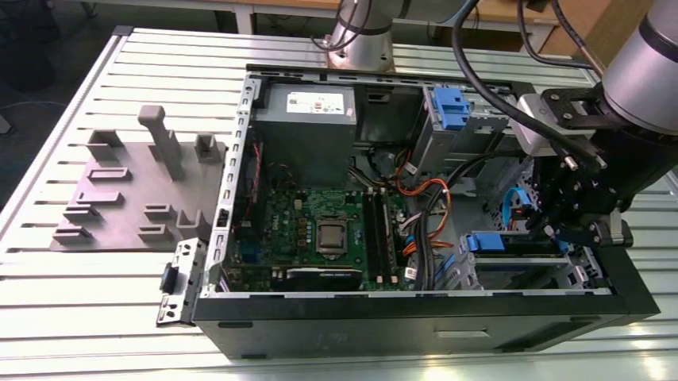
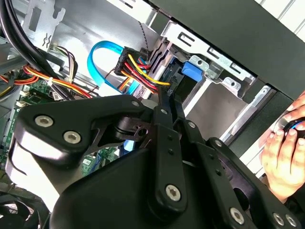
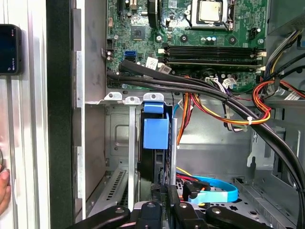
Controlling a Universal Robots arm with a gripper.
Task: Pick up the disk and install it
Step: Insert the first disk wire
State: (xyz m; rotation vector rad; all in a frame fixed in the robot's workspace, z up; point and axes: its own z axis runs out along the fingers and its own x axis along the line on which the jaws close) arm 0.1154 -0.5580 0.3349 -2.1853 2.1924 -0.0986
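The open case (image 1: 424, 305) lay on its side on the slatted table (image 1: 63, 262), its board (image 1: 317, 222) facing up and the grey power supply (image 1: 307, 119) at about ten o'clock inside it. A grey fixture (image 1: 138, 190) with upright posts sat on the table at nine o'clock from the case. The arm (image 1: 646, 71) reached in from two o'clock, and its gripper (image 1: 572, 214) hung over the drive cage (image 1: 519, 266) at the case's four o'clock corner. The disk (image 3: 155, 152) stood on edge in that cage, between the metal rails, its blue carrier tab (image 3: 156, 133) toward the board — so, as I judged it, the pick-up was done and the disk was largely in its slot. Whether it was fully seated I could not tell; a blue data cable (image 3: 217, 191) looped loose near the gripper at the disk's twelve o'clock, and no lead could be seen plugged into the disk. In the first wrist view the gripper's linkages (image 3: 162, 212) sat right at the disk's near edge, yet the fingertips were hidden — I could not tell whether they were spread or pressed together. A hand (image 2: 281, 162) rested just outside the case wall in the second wrist view.
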